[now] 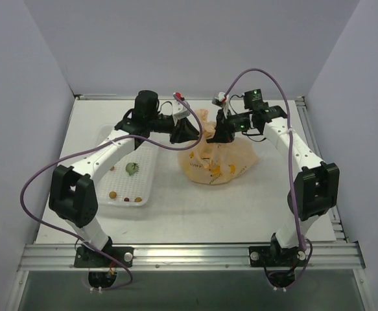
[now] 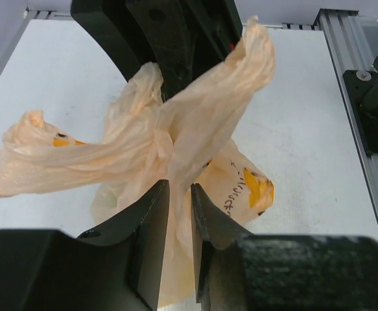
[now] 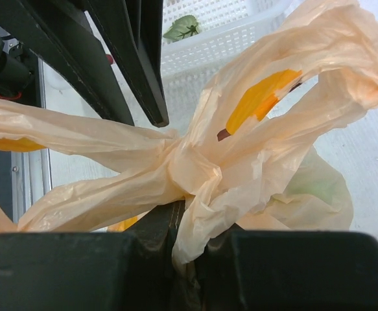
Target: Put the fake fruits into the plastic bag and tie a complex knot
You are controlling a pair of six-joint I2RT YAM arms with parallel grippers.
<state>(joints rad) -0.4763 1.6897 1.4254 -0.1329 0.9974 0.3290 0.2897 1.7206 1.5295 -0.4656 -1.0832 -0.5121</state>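
Overhead view and the two wrist views, taken while I drive both arms remotely. The plastic bag (image 1: 220, 161) lies on the table (image 1: 195, 214) in its far half, slightly nearer the right edge than the left. Its body is slumped on the surface and its neck is drawn up between the two arms. Yellow and orange patches show through the film. I cannot tell the printed bananas from the fake fruits (image 3: 318, 188), but the right wrist view shows a pale green rounded form behind the bag wall.

The bag's handle strips meet in a bunched knot (image 3: 190, 165), and loose bands fan out from it to either side.

The right gripper (image 3: 187, 217) has its jaws pressed together on the film just below the knot, and crumpled plastic comes out from between them.

The left gripper (image 2: 180, 194) shows a narrow gap between its jaws, with a band of the bag running through that gap and rising past the knot to a free tip. I cannot tell whether the jaws are actually pressing the band.

In the overhead view the two grippers face each other above the bag's neck, close together, near the middle of the far edge.

A white mesh tray (image 1: 147, 192) sits toward the left edge, near the bag but apart from it. It holds a small green leafy piece (image 1: 131, 168) and a few tiny brown bits (image 1: 113, 194) at its near end.
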